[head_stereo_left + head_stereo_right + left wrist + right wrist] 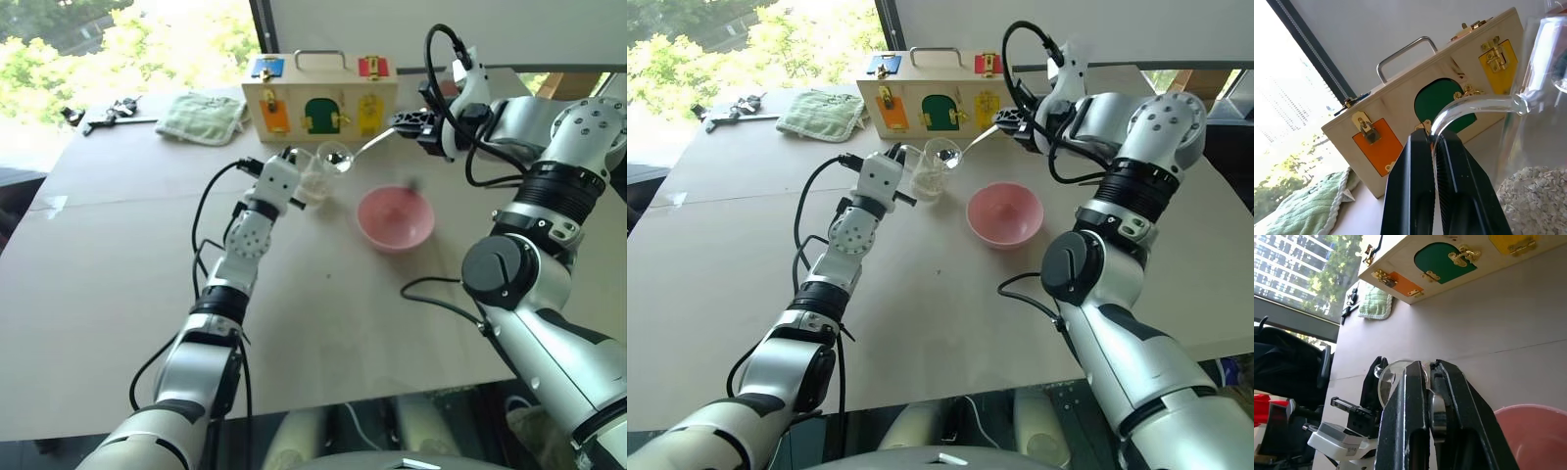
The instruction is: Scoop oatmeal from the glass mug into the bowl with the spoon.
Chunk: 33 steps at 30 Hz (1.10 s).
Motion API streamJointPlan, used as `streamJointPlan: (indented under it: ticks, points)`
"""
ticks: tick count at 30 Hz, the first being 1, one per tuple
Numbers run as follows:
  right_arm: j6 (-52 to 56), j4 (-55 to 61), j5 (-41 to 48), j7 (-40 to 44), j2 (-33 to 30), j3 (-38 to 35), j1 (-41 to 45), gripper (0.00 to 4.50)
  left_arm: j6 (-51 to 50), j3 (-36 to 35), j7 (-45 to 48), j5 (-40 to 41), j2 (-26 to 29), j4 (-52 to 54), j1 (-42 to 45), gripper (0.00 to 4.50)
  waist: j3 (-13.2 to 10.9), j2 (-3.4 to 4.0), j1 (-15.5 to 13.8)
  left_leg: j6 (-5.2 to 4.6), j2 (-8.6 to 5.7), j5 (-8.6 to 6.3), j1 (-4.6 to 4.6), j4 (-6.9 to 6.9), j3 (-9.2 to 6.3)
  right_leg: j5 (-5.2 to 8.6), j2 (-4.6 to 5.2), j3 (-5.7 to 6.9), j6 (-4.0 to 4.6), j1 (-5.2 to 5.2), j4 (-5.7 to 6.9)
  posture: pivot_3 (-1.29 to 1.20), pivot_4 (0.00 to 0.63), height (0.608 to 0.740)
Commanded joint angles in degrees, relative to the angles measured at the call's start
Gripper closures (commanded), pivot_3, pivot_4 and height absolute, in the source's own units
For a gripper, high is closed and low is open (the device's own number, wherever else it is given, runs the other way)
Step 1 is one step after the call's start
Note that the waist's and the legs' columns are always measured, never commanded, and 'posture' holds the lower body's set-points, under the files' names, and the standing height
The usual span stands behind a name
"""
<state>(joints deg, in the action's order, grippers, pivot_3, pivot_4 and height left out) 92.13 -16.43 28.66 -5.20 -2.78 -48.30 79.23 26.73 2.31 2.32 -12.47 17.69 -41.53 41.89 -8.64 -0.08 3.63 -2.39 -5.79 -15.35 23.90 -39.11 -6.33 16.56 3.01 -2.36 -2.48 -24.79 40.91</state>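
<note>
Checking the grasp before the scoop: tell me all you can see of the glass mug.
The glass mug is clear and colourless, roughly cylindrical, held tilted above the table left of the pink bowl and in front of the wooden lock box. Pale oatmeal fills its bottom. The left gripper is shut on its curved side handle. The spoon, held by the right gripper, reaches to its rim.

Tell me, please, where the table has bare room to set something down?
Bare table stretches from the green cloth toward the near edge, beside the left arm. Crowded: the far middle, where glass mug, pink bowl and wooden latch box cluster.
</note>
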Motion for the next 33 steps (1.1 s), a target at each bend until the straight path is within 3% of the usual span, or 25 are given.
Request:
streamJointPlan:
  ticks: [1, 19, 33]
  points:
    - [0.37, 3.1, 2.12, 0.74, -0.19, 0.16, 0.9, 4.5, 1.4, -1.39, -0.09, 1.91, 0.03, -0.03, 1.46, 4.48, 0.0, 0.0, 0.0, 0.0, 0.0, 0.0, 0.0, 0.0, 0.0, 0.0, 0.0, 0.0, 0.0, 0.0, 0.0, 0.0, 0.15, 0.74]
    - [0.37, 7.52, 5.93, -4.48, 0.77, -4.96, -0.33, 4.5, 1.67, -2.61, 0.77, 5.63, -3.26, -2.48, 3.69, 4.48, 0.0, 0.0, -0.19, 0.0, 0.0, 0.0, 0.02, 0.0, 0.0, 0.0, 0.01, 0.01, 0.0, 0.0, -0.01, 0.0, 0.15, 0.74]
    - [0.37, 14.61, 18.77, -13.26, 0.05, -7.21, -5.69, 4.5, 1.57, -3.08, 2.22, 8.11, -6.39, -3.86, 6.55, 4.48, 0.0, 0.0, -0.01, -0.01, 0.0, 0.0, 0.04, 0.01, 0.0, 0.0, 0.01, -0.01, 0.0, -0.02, -0.02, 0.0, 0.15, 0.74]
